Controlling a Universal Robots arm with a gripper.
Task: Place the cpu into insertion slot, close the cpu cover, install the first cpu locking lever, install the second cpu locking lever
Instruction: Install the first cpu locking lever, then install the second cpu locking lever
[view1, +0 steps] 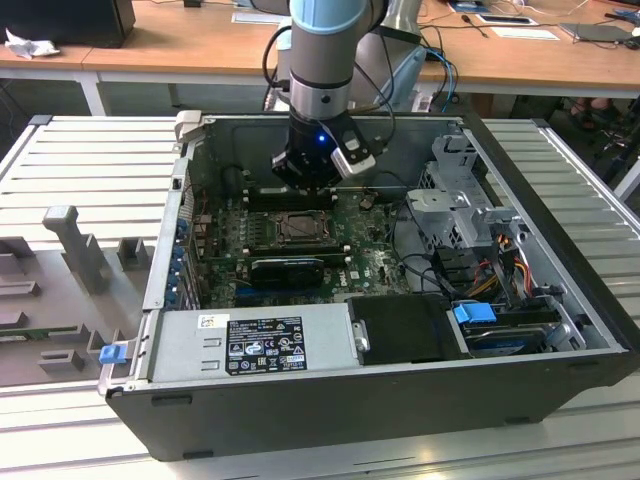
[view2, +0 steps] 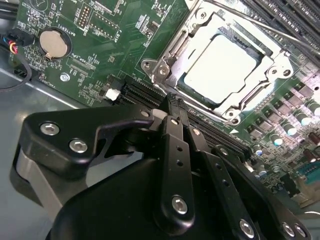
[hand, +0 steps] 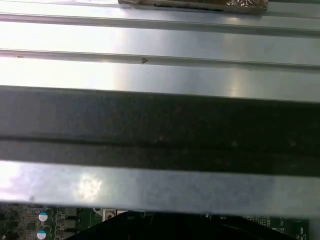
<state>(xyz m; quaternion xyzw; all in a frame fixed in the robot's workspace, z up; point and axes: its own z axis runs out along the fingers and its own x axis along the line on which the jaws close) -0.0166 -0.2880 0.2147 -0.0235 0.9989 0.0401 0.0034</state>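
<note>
Seating the levers cleanly calls for a square approach to the insertion slot (view2: 225, 70), where the cpu (view2: 220, 67) lies under the lowered cpu cover (view2: 172, 47); the gripper (view2: 172, 107), fingers clenched and empty, hangs vertically just beside that slot

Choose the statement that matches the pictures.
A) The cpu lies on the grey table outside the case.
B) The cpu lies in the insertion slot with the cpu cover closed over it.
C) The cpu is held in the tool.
B: in the second wrist view the pale cpu shows through the window of the cpu cover, which lies flat on the insertion slot.
</note>
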